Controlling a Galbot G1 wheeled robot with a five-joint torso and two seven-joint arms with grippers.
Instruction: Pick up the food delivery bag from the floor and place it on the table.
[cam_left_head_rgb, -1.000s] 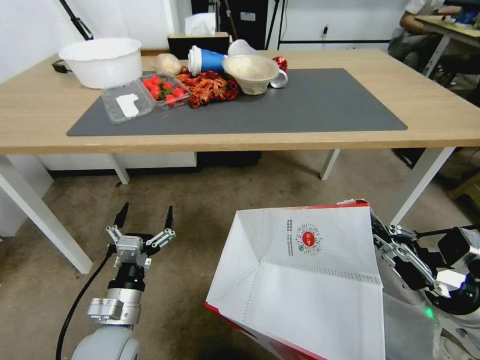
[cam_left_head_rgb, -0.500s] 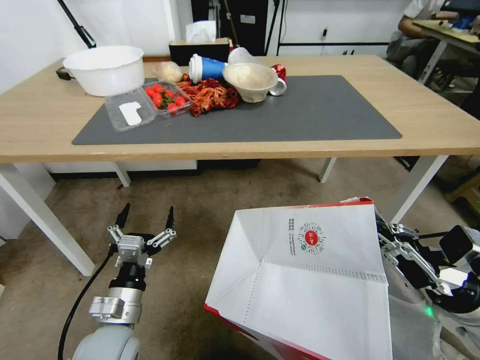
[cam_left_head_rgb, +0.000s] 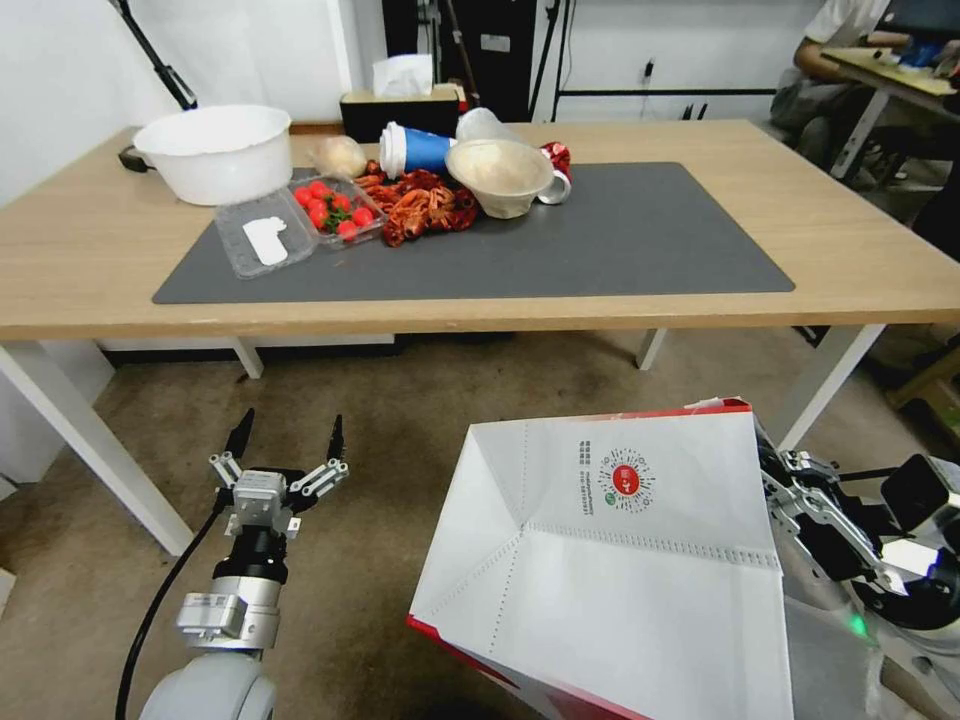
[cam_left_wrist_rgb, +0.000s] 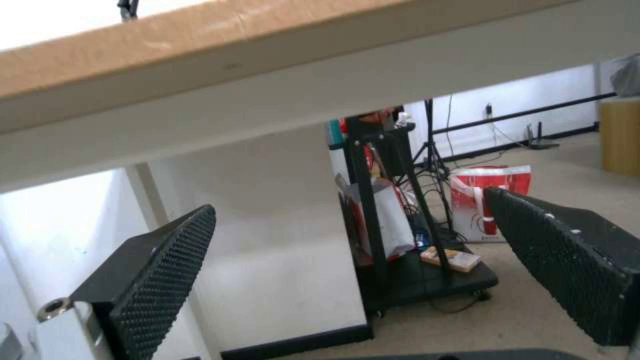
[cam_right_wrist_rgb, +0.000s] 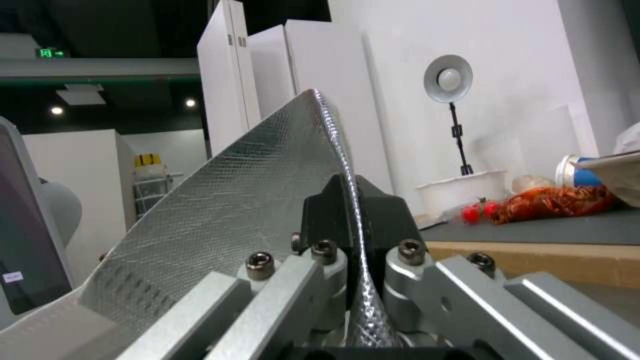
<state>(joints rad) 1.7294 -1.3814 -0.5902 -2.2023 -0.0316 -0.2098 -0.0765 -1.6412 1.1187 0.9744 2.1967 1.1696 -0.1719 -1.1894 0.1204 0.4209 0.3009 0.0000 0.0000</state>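
one food delivery bag (cam_left_head_rgb: 620, 560) hangs tilted from right gripper (cam_right_wrist_rgb: 352, 220)

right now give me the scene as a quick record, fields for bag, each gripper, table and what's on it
bag: food delivery bag held up off the floor, in front of the table
right gripper: shut on the bag's foil-lined edge
left gripper: open, well above the floor, below the table edge
table: light wood, with a dark grey mat
on table: white bowl, cherry tomato box, blue cup
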